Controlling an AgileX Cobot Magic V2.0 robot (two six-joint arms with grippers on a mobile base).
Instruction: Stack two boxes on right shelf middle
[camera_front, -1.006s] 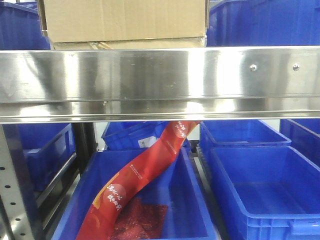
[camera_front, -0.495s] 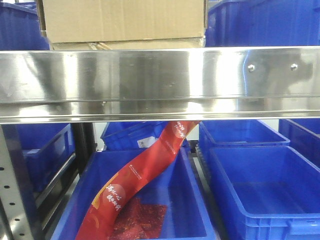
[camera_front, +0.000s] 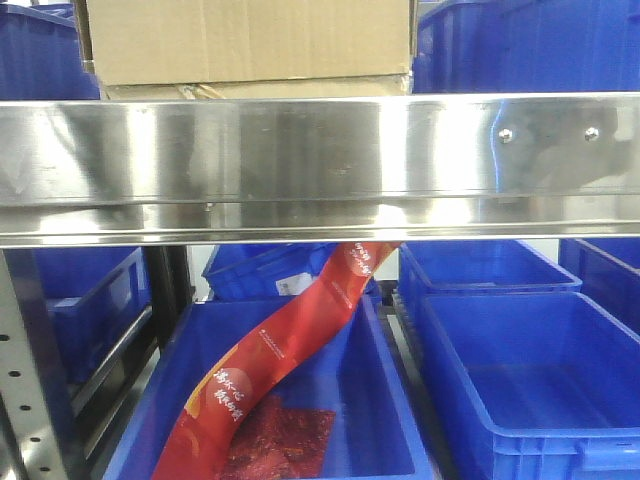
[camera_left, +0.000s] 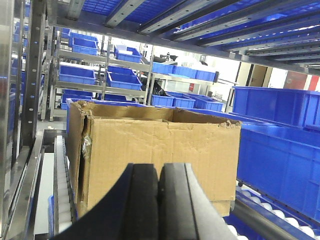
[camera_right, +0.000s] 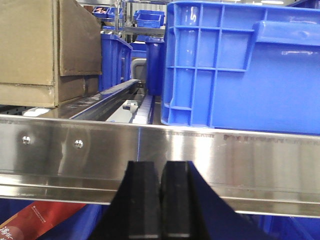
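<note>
Two brown cardboard boxes sit stacked on the steel shelf (camera_front: 300, 160). The upper box (camera_front: 250, 40) rests on the lower box (camera_front: 255, 90), of which only a thin strip shows above the lip. In the left wrist view my left gripper (camera_left: 160, 172) is shut and empty, just in front of the upper box (camera_left: 160, 145); a corner of the lower box (camera_left: 222, 207) shows beneath. In the right wrist view my right gripper (camera_right: 161, 170) is shut and empty, facing the shelf lip (camera_right: 240, 160). The stacked boxes (camera_right: 30, 45) stand up left of it. Neither gripper shows in the front view.
A blue bin (camera_right: 240, 65) stands on the shelf right of the boxes. Below the shelf are several blue bins (camera_front: 530, 380), one holding a red banner (camera_front: 270, 360). A perforated upright (camera_front: 30, 380) is at the lower left. Roller tracks (camera_left: 62, 190) run beside the boxes.
The front view sways slightly left and back. The boxes and the shelf stay as they were.
</note>
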